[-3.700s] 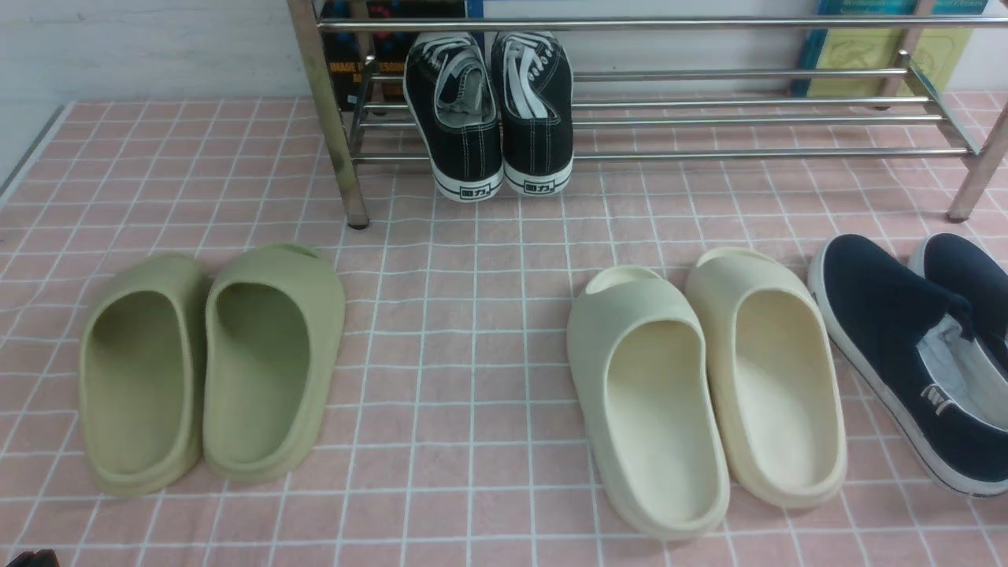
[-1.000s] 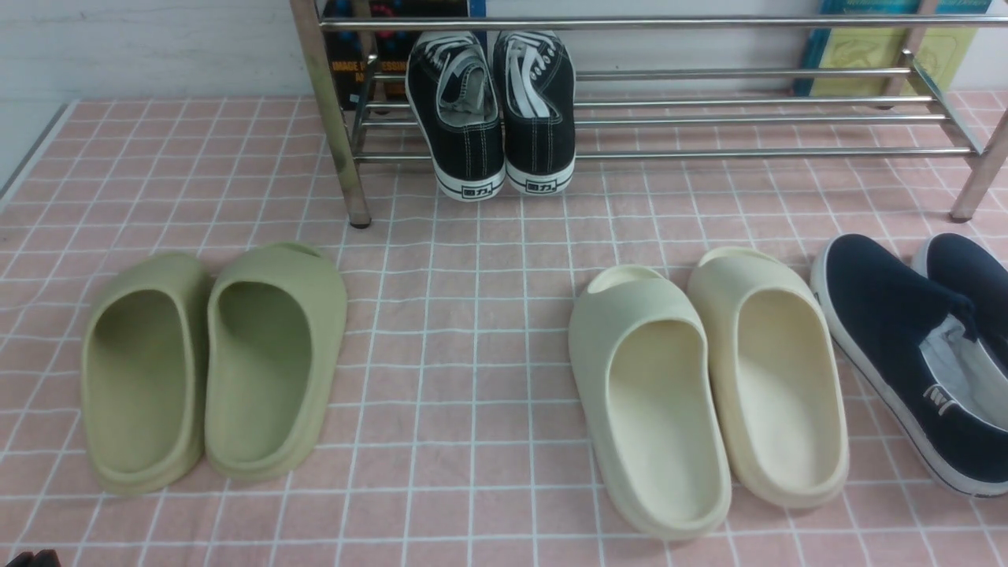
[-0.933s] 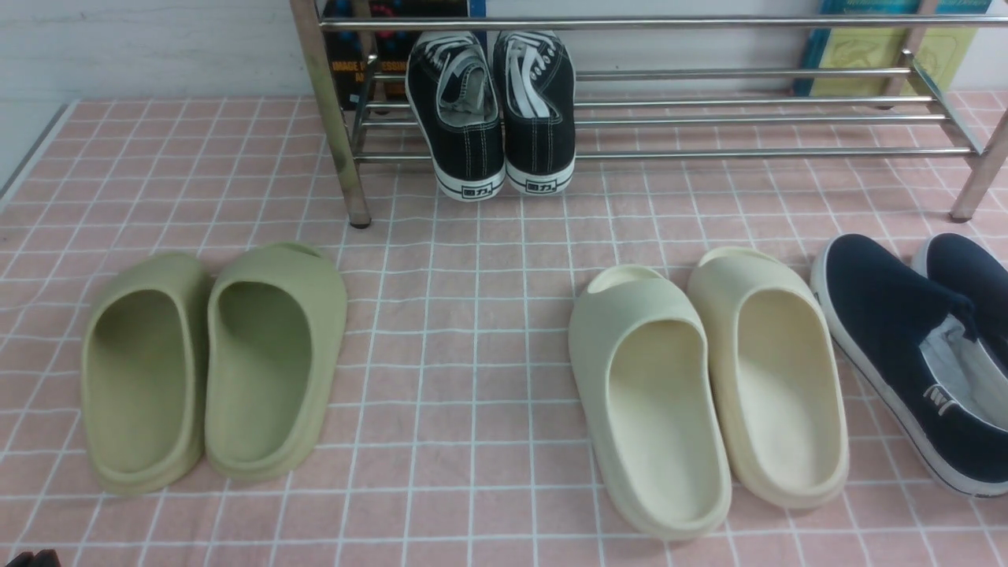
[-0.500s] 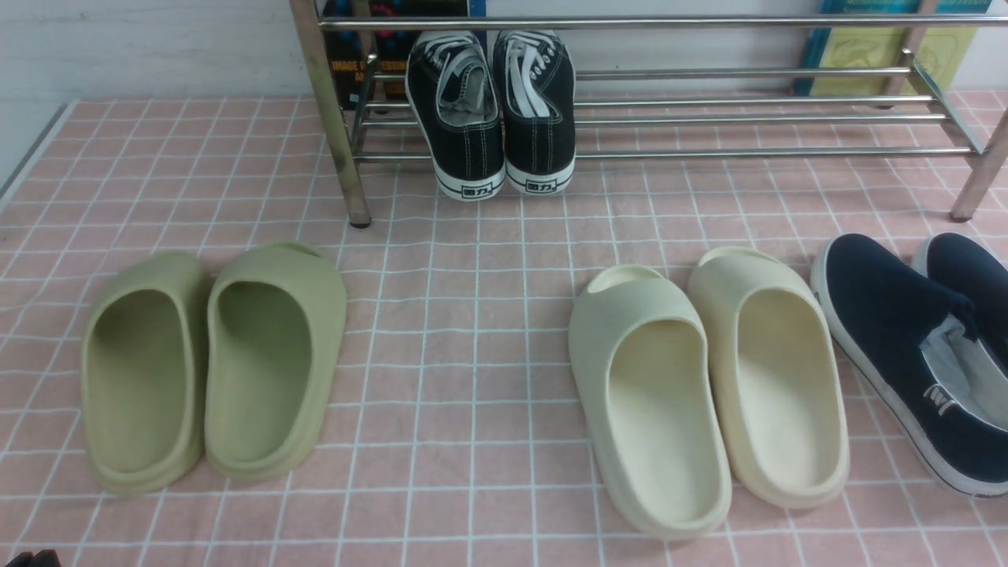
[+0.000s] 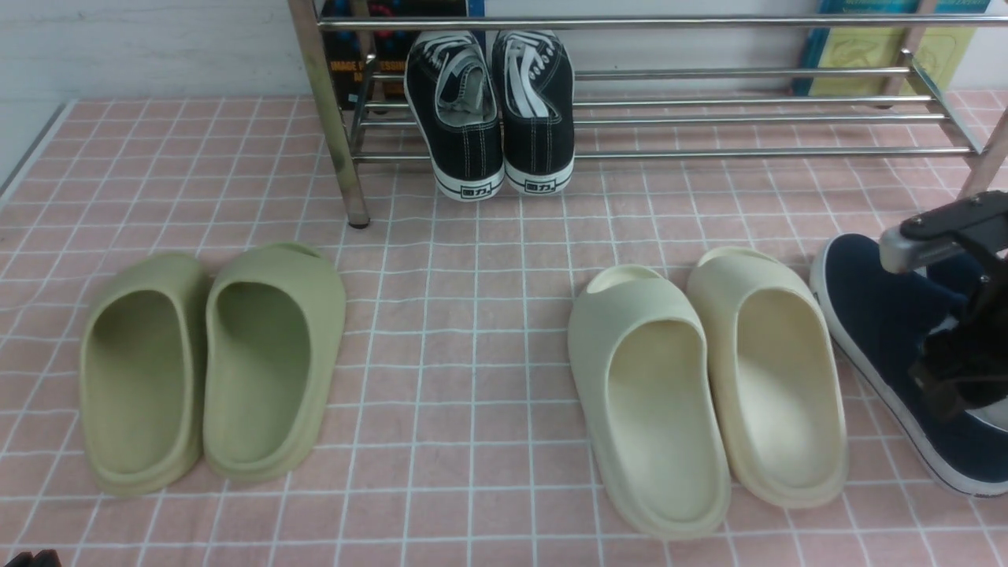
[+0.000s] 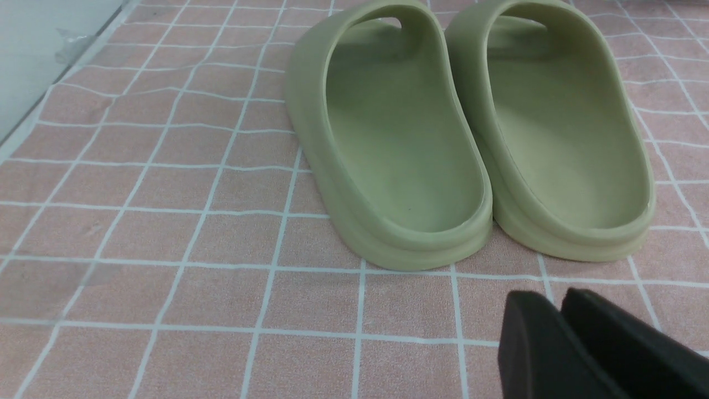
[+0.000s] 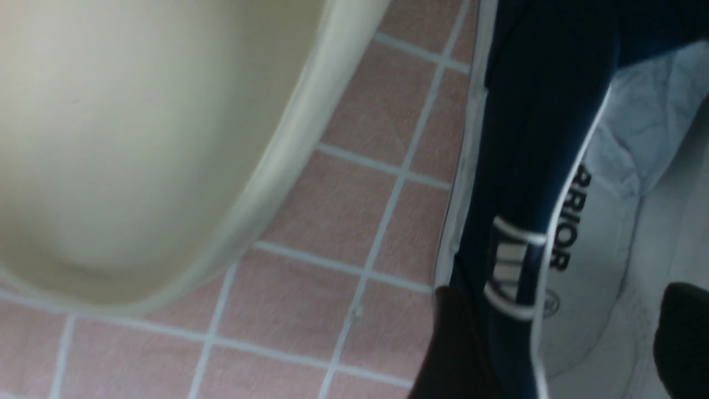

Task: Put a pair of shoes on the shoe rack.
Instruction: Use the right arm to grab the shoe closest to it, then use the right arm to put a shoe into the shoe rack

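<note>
Right gripper (image 7: 565, 349) hangs low over the navy slip-on at the far right of the bench, its jaws spread wide. One dark finger (image 7: 460, 349) sits outside the shoe's white sole edge. The other is down inside the shoe's opening, over the pale insole. The navy side wall with its small white tag (image 7: 512, 260) runs between them, and neither finger is pressing on it, as far as I can see.

The pair of shoes (image 5: 870, 315) is on the pink checked cloth of the bench (image 5: 472, 315), in front of the rack's right leg and not on the rack. The arm hides most of the second shoe.

Just beside the navy pair, towards the middle, lie the cream slides (image 5: 709, 378), toes pointing to the rack. Across the back stands the shoe rack (image 5: 709, 151), and its long chrome bars are bare on the right. At its left end the black sneakers (image 5: 492, 118) stand on the lower bars, heels facing out.

Well apart on the left are the green slides (image 5: 213, 362), side by side and touching. The left gripper (image 6: 556, 316) hovers near their heels, its two dark fingers close together with nothing between them.
</note>
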